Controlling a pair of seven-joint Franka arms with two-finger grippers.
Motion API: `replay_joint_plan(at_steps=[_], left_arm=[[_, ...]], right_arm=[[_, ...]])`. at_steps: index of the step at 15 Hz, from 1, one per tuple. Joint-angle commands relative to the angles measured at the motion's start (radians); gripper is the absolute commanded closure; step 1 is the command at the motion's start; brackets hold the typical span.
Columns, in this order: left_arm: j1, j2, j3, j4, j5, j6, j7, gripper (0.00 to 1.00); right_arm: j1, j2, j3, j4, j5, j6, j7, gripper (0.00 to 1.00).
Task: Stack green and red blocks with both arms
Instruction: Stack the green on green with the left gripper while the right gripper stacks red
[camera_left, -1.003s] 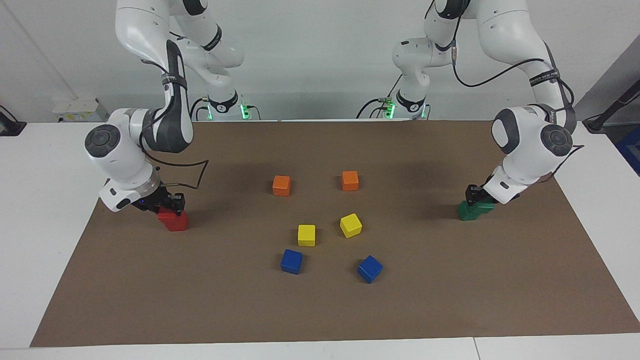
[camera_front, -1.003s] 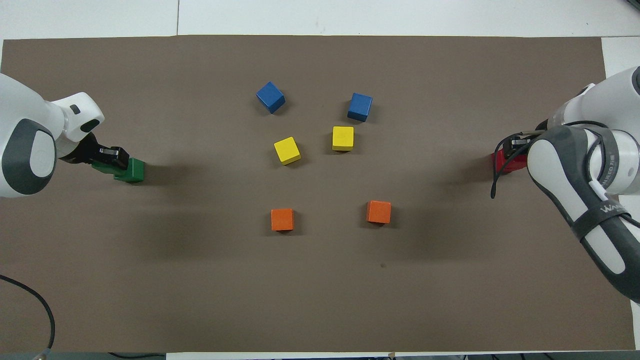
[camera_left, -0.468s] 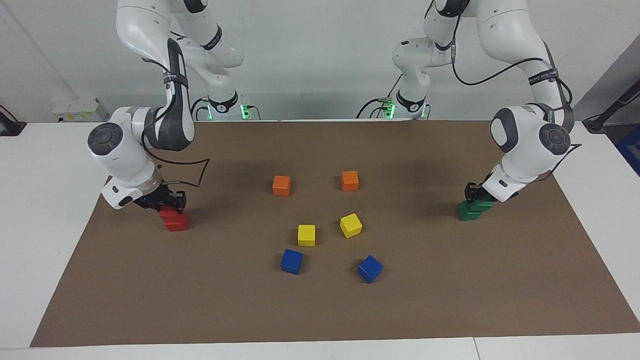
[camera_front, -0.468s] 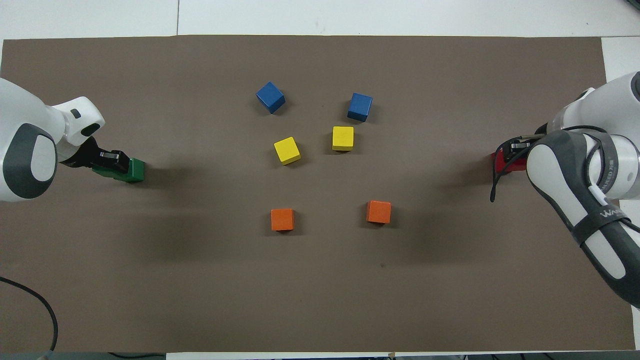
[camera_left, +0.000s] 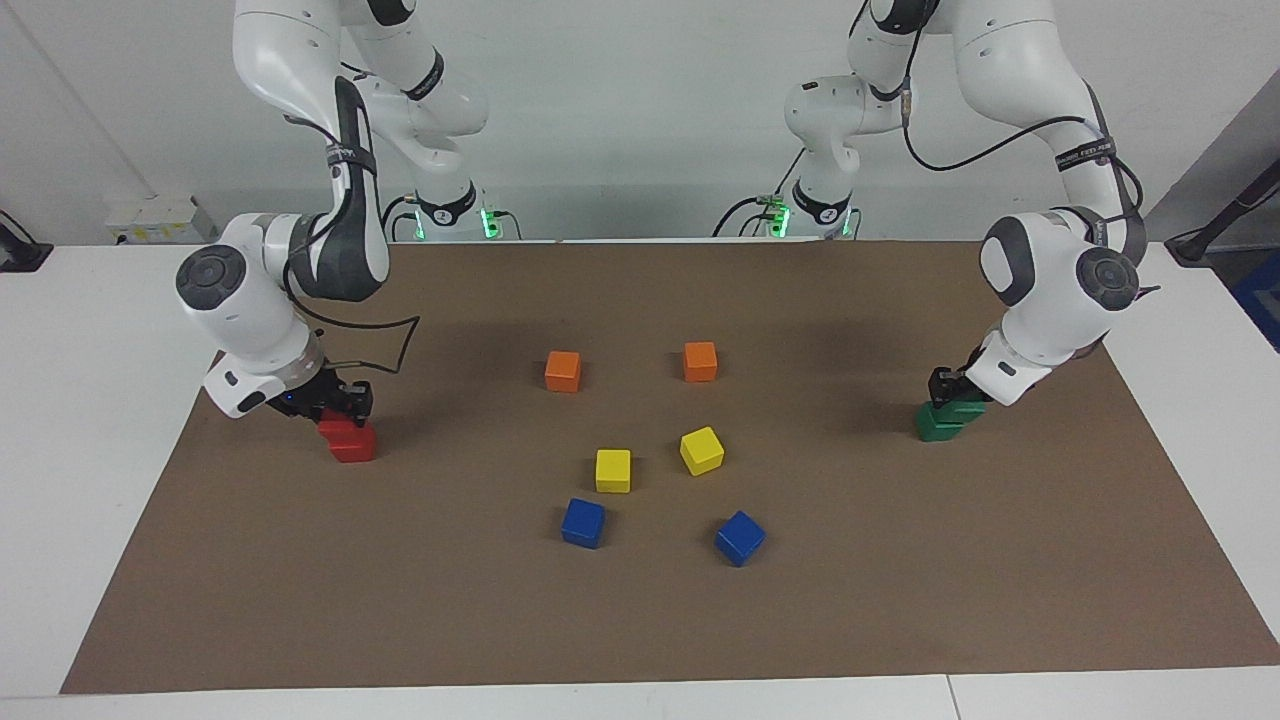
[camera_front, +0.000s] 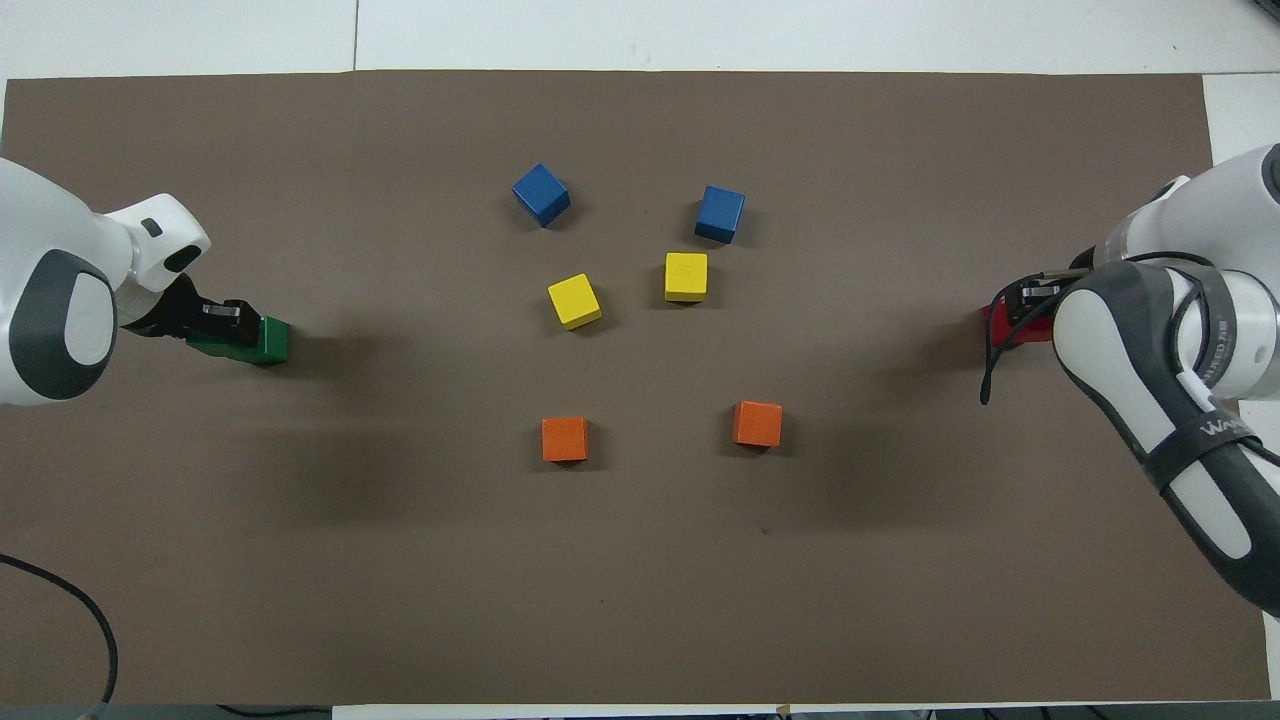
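Note:
Two bright red blocks sit as an offset stack at the right arm's end of the brown mat: a lower red block (camera_left: 355, 443) and an upper red block (camera_left: 330, 428); only a red edge (camera_front: 1000, 325) shows in the overhead view. My right gripper (camera_left: 340, 408) (camera_front: 1030, 297) is down on the upper one. Two dark green blocks are stacked the same way at the left arm's end: a lower green block (camera_left: 935, 425) (camera_front: 268, 340) and an upper green block (camera_left: 965, 408). My left gripper (camera_left: 948, 388) (camera_front: 225, 315) is down on the upper one.
In the middle of the mat (camera_left: 640, 620) lie two orange cubes (camera_left: 563, 371) (camera_left: 700, 361), two yellow cubes (camera_left: 613, 470) (camera_left: 702, 450) and two blue cubes (camera_left: 583, 522) (camera_left: 740, 537). A black cable (camera_front: 60, 600) lies at the mat's corner by the left arm.
Both arms have moved very slightly. The upper red block, tilted a second ago, now lies flatter on the lower one. The green stack has hardly moved.

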Motion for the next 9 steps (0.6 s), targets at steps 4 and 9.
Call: replay_joint_plan(at_steps=[4, 9], left_arm=[[0.009, -0.052, -0.007, -0.073, 0.001, 0.053, -0.013, 1.0], [0.002, -0.052, -0.007, -0.077, 0.001, 0.056, -0.013, 1.0]], right_arm=[[-0.01, -0.026, 0.008, -0.036, 0.0, 0.061, -0.026, 1.0], [-0.01, -0.026, 0.008, -0.036, 0.0, 0.061, -0.032, 1.0]])
